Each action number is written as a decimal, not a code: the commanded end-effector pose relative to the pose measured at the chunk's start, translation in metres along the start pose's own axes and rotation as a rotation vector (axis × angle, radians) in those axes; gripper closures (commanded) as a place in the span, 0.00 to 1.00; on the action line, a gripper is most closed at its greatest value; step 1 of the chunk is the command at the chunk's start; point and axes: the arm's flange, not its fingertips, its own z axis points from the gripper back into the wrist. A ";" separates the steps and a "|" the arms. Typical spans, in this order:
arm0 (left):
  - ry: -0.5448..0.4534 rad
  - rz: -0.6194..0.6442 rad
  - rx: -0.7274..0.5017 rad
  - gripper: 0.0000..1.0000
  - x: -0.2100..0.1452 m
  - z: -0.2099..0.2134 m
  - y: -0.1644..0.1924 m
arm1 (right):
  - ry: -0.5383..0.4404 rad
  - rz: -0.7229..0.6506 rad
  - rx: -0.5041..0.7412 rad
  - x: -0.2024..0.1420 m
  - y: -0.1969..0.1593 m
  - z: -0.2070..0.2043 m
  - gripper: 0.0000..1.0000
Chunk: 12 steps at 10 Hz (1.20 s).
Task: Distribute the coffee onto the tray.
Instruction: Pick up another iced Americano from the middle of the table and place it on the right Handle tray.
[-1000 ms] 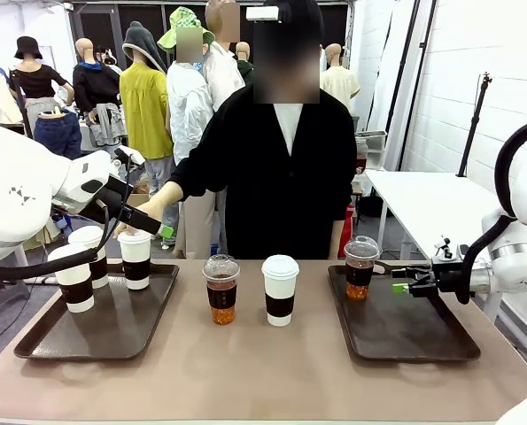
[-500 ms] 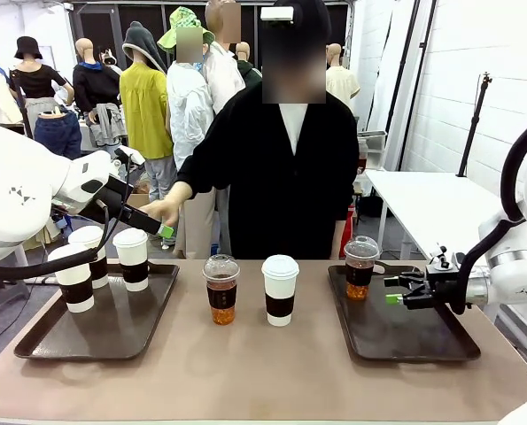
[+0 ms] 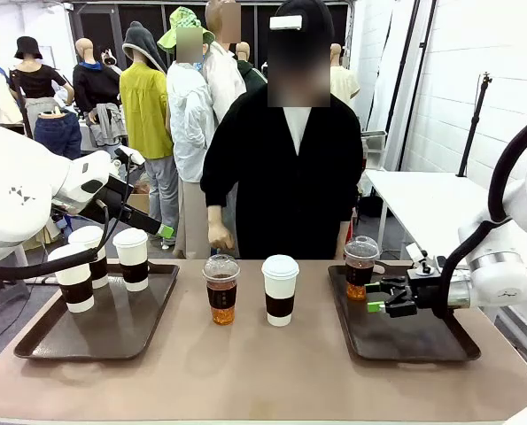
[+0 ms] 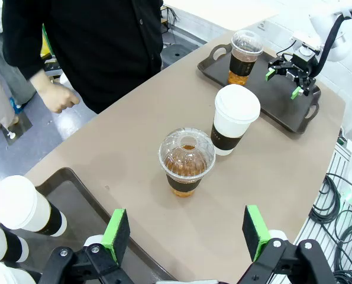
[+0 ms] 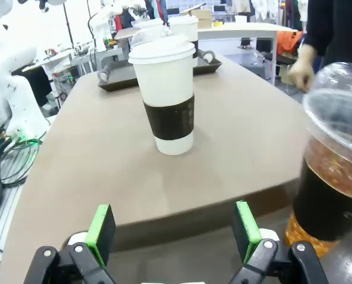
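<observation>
Bearing three white cups (image 3: 134,258) on left tray (image 3: 33,341); hanging left claw (image 4: 186,228) open, empty, above that tray's far right corner; standing clear cup (image 3: 221,289) and fourth white cup (image 3: 280,289) side by side on counter (image 3: 245,372); hovering right claw (image 3: 374,297) open, empty, over right tray (image 3: 422,341), just beside second clear cup (image 3: 360,267).

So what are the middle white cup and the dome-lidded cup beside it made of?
The white cup looks like matte paper: opaque, no sheen. The dome-lidded cup looks like clear glossy plastic: the brown drink shows through.
</observation>
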 end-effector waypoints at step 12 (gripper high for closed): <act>0.002 0.004 -0.005 0.00 -0.001 0.000 0.001 | -0.043 0.047 0.039 0.000 0.000 -0.062 0.00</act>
